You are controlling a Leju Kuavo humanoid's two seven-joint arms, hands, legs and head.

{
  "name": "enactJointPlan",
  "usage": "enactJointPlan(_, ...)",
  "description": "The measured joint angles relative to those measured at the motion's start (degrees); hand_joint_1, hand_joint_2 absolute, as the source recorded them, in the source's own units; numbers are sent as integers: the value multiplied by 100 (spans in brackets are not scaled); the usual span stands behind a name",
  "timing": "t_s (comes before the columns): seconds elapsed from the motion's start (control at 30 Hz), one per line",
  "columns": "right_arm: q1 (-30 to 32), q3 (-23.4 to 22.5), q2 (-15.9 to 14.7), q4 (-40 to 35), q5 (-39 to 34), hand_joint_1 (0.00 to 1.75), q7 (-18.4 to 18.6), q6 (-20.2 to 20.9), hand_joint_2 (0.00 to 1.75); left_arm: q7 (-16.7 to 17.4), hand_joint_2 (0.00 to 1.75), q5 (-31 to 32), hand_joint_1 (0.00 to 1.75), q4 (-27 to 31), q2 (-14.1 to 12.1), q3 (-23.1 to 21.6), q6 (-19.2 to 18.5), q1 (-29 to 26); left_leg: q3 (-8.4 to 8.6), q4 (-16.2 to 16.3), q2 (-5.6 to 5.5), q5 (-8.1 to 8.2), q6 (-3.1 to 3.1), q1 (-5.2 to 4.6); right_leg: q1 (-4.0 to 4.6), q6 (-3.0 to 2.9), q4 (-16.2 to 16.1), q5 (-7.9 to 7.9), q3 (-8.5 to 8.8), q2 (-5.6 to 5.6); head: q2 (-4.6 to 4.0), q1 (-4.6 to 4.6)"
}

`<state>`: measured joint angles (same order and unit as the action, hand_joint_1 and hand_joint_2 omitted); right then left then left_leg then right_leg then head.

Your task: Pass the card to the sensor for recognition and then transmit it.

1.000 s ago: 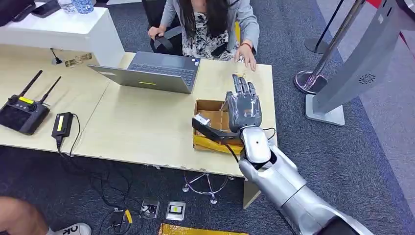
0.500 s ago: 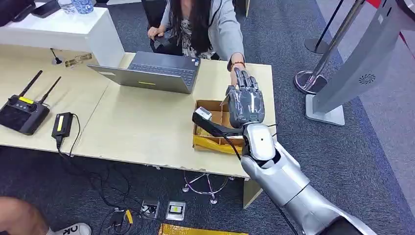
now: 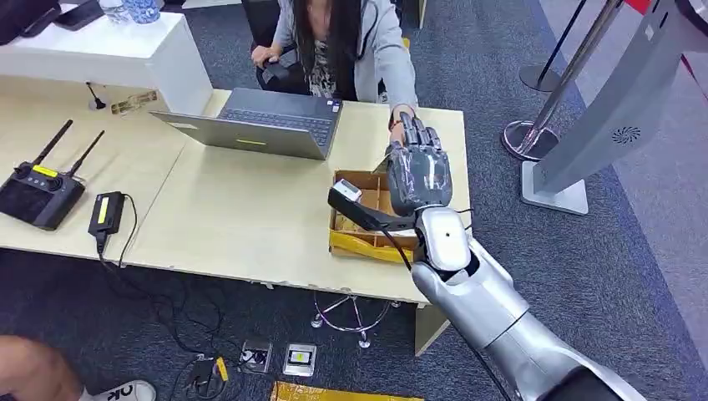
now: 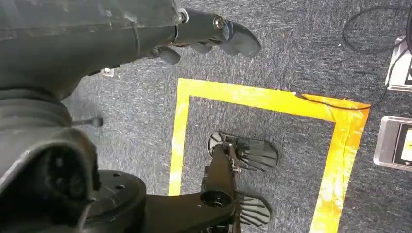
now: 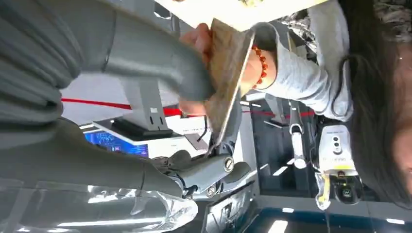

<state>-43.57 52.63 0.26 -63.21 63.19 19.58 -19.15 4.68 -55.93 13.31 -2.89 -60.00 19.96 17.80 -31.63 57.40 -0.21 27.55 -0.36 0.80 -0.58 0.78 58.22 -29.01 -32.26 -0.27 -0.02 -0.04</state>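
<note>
Your right hand [image 3: 417, 171] reaches out over the open brown cardboard box [image 3: 361, 196] at the pale wooden table's [image 3: 242, 217] 3 o'clock edge — thumb and fingers pinching the thin tan card [image 5: 228, 68]. Beyond it, toward 12 o'clock, the seated person's hand [image 5: 201, 41] touches the same card. Your left hand [image 4: 214, 34] hangs over grey carpet [image 4: 291, 63], fingers curled around nothing.
</note>
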Motion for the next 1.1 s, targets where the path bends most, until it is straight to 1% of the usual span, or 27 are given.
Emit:
enactJointPlan(0.17, 0, 2, -13, 0, 22, 0, -7, 190, 0, 2, 0, 4, 0, 0, 2, -15, 0, 3, -1, 0, 0, 0, 0, 0, 0, 0, 0, 0, 0, 0, 0, 0)
enactJointPlan(0.37, -29, 2, -13, 0, 114, 0, -2, 138, 0, 2, 0, -13, 0, 0, 2, -26, 15, 3, -1, 0, 0, 0, 0, 0, 0, 0, 1, 0, 0, 0, 0, 2)
enactJointPlan(0.5, -73, -7, -37, -4, 173, 0, 109, 151, 0, 2, 0, -57, 0, 0, 2, -26, 24, 1, 0, 0, 0, 0, 0, 0, 0, 0, 0, 0, 0, -1, 0, 2)
enactJointPlan(0.63, -84, -140, -166, -61, 89, 0, 223, 357, 0, 2, 0, -61, 0, 0, 0, -26, 15, -3, 1, 1, 0, 0, 0, -1, -1, 0, 0, 0, 0, -2, 0, 0)
enactJointPlan(0.77, -118, -365, -456, -116, -159, 0, 336, 472, 0, 2, 0, -59, 0, 0, -4, -26, -2, -6, 2, 3, 0, 0, 0, -2, -3, 2, -1, 2, 0, -2, 0, 0)
enactJointPlan(0.83, -135, -529, -667, -116, -368, 0, 361, 479, 0, 2, 0, -52, 0, 0, -7, -26, -2, -11, 1, 5, -1, 0, 0, -2, -3, 3, -2, 2, 1, -3, 0, 0)
enactJointPlan(1.0, -143, -1017, -1264, -22, -1175, 0, 459, 452, 0, -59, 0, -68, 0, 0, -28, -24, 11, -24, 1, 7, -2, 1, 1, -3, -5, 3, -3, 2, 0, -3, 0, 0)
enactJointPlan(1.1, -140, -1351, -1701, 245, -1732, 0, 457, 328, 0, -111, 0, -90, 0, 0, -57, -24, 9, -56, 0, 9, -12, 1, 1, -4, -6, 3, -5, 2, 1, -15, 0, 0)
